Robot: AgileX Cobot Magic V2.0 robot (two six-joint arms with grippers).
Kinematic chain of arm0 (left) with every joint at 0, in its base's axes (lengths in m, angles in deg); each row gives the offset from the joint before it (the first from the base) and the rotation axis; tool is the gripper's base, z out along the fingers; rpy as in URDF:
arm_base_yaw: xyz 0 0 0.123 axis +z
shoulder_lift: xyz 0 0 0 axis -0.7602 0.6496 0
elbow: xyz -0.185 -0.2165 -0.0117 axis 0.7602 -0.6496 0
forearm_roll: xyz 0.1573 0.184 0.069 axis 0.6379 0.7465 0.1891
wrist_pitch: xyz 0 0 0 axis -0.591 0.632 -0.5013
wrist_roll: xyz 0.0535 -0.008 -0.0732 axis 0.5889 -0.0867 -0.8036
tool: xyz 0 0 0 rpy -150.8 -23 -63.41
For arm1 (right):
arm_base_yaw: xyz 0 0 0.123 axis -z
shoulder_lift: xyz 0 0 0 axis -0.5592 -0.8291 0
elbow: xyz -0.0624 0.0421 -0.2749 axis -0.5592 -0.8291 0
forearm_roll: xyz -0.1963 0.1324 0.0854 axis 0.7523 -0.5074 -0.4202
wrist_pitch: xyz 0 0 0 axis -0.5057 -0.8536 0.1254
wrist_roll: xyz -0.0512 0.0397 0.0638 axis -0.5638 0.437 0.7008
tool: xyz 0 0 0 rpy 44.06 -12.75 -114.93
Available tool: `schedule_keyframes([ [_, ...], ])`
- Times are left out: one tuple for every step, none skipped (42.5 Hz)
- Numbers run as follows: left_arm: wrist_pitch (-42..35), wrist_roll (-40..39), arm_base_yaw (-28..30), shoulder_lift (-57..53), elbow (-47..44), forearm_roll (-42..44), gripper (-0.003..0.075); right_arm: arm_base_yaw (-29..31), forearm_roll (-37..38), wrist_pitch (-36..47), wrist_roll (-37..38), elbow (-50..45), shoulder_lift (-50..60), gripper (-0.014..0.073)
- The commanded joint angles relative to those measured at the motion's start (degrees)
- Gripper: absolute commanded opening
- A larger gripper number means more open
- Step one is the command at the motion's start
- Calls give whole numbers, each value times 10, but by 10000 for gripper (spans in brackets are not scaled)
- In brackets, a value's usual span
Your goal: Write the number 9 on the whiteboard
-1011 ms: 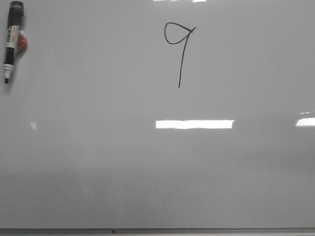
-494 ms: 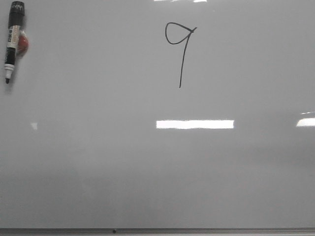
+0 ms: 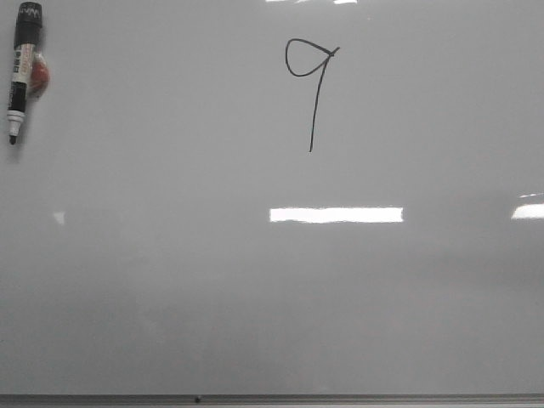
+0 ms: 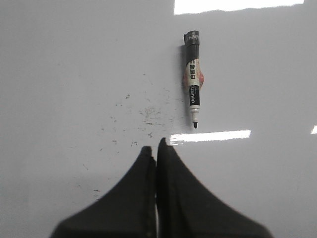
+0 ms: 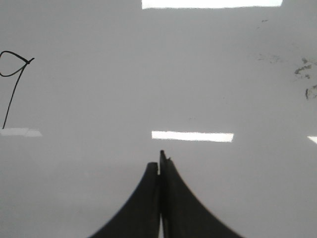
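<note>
We note a thin black hand-drawn number 9 (image 3: 311, 89) on the glossy pale grey whiteboard (image 3: 272, 297), small rounded-triangular loop, long near-straight tail, left gripper (image 4: 156, 148) and right gripper (image 5: 159, 161) both closed on nothing.

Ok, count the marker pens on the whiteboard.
1. The marker pen lies uncapped at the whiteboard's far-left corner, left of the number 9, ahead of the shut left gripper. More may lie outside view.

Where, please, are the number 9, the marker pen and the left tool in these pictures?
number 9 (image 3: 313, 102): front view, on its long tail.
marker pen (image 4: 192, 82): left wrist view, on its labelled barrel.
left tool (image 4: 156, 148): left wrist view, between its shut fingertips.
</note>
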Motion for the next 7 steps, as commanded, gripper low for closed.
schedule_keyframes([
  [-48, -1, 0, -11, -1, -6, -19, 0, -1, 51, 0, 2, 10, -68],
  [-48, -1, 0, -11, -1, -6, -19, 0, -1, 51, 0, 2, 10, -68],
  [-48, -1, 0, -11, -1, -6, -19, 0, -1, 51, 0, 2, 10, -68],
  [-48, -1, 0, -11, -1, -6, -19, 0, -1, 51, 0, 2, 10, -68],
  [-48, -1, 0, -11, -1, -6, -19, 0, -1, 51, 0, 2, 10, -68],
  [-48, -1, 0, -11, -1, -6, -19, 0, -1, 51, 0, 2, 10, -68],
  [-48, -1, 0, -11, -1, -6, -19, 0, -1, 51, 0, 2, 10, -68],
])
